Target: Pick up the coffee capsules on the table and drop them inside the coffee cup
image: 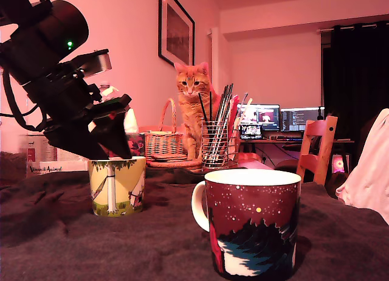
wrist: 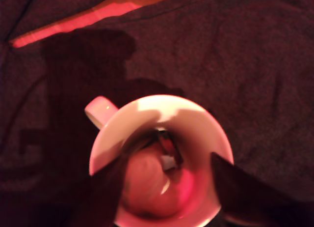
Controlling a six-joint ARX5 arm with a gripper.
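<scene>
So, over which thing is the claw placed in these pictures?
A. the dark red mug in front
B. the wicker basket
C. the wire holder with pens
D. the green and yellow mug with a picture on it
D: in the exterior view the claw points down at the rim of the green and yellow mug, and the wrist view looks straight into a mug's opening.

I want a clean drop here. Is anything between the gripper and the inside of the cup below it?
Nothing visible blocks it. The gripper hangs right over the open mouth of the illustrated cup, and the wrist view looks straight down into its interior.
</scene>
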